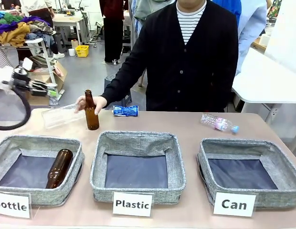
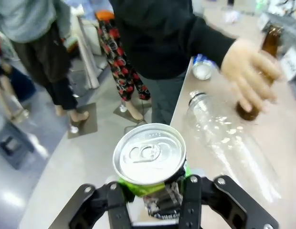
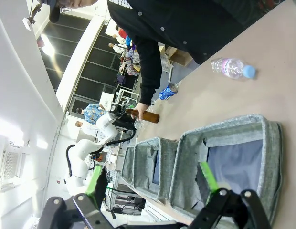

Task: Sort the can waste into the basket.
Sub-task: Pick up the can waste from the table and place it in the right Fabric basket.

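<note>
A dark can with a yellow-green band and silver top (image 2: 149,155) sits between the fingers of my left gripper (image 2: 155,198), which is shut on it beyond the table's left corner. From the front, that gripper (image 1: 50,91) hangs at the far left, above table height. A crushed blue can (image 1: 125,110) (image 3: 166,91) lies at the far edge in front of the person. The basket signed "Can" (image 1: 205,162) stands front right, with nothing in it. My right gripper (image 3: 153,181) hovers open to the right of that basket (image 3: 224,131).
The person's hand (image 1: 95,101) holds an upright brown bottle (image 1: 91,112). One clear plastic bottle (image 1: 62,116) lies at the far left, another (image 1: 219,123) at the far right. The "Bottle" basket (image 1: 76,162) holds a brown bottle; the "Plastic" basket (image 1: 98,167) stands in the middle.
</note>
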`<state>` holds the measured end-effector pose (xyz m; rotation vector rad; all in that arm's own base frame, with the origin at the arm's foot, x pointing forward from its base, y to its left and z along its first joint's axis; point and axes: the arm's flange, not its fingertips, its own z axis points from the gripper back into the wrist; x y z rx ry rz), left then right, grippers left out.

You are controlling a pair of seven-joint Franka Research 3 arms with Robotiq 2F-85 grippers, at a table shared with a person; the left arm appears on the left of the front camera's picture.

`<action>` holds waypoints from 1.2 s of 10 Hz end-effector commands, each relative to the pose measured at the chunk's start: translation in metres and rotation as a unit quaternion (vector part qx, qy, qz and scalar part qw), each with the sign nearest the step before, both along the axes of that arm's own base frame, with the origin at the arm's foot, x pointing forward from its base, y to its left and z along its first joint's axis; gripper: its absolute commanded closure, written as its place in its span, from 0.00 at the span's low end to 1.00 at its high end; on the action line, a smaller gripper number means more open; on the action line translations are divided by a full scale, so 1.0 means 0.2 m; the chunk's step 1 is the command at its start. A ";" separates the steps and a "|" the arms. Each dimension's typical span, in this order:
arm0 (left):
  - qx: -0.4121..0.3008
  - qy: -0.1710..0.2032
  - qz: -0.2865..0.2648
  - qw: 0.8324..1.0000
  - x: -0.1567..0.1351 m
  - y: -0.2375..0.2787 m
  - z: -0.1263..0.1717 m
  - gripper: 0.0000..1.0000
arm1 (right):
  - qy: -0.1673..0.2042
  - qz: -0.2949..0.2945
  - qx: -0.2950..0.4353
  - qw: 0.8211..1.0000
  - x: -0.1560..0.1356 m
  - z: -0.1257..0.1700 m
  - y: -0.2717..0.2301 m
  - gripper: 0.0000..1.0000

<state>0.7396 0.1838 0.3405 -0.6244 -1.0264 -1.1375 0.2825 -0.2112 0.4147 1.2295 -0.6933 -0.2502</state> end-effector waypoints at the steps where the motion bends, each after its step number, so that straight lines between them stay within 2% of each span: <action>1: -0.009 -0.069 -0.021 0.997 -0.47 0.11 0.31 1.00 | -0.020 -0.004 0.002 1.000 0.02 0.00 0.00 0.00; 2: 0.009 -0.079 -0.039 0.996 -0.73 0.21 0.44 1.00 | -0.020 -0.004 0.002 1.000 0.02 0.00 0.00 0.00; 4: 0.062 -0.090 -0.063 0.992 -1.16 0.36 0.53 1.00 | -0.020 -0.004 0.002 1.000 0.02 0.00 0.00 0.00; 5: 0.083 -0.103 -0.105 0.986 -1.37 0.41 0.52 1.00 | -0.020 -0.004 0.002 1.000 0.02 0.00 0.00 0.00; 6: 0.105 -0.127 -0.174 0.971 -1.58 0.43 0.48 1.00 | -0.020 -0.004 0.002 1.000 0.02 0.00 0.00 0.00; 7: 0.118 -0.168 -0.225 0.952 -1.77 0.41 0.40 1.00 | -0.020 -0.004 0.002 1.000 0.02 0.00 0.00 0.00; 8: 0.122 -0.196 -0.254 0.939 -1.85 0.36 0.35 1.00 | -0.020 -0.004 0.002 1.000 0.02 0.00 0.00 0.00; 9: 0.117 -0.216 -0.197 0.949 -1.83 0.33 0.32 0.83 | -0.020 -0.004 0.002 1.000 0.02 0.00 0.00 0.00; 10: 0.090 -0.106 -0.197 0.970 -1.71 0.39 0.59 0.83 | -0.020 -0.004 0.002 1.000 0.02 0.00 0.00 0.00; 12: 0.090 -0.106 -0.197 0.970 -1.71 0.39 0.59 0.83 | -0.020 -0.004 0.002 1.000 0.02 0.00 0.00 0.00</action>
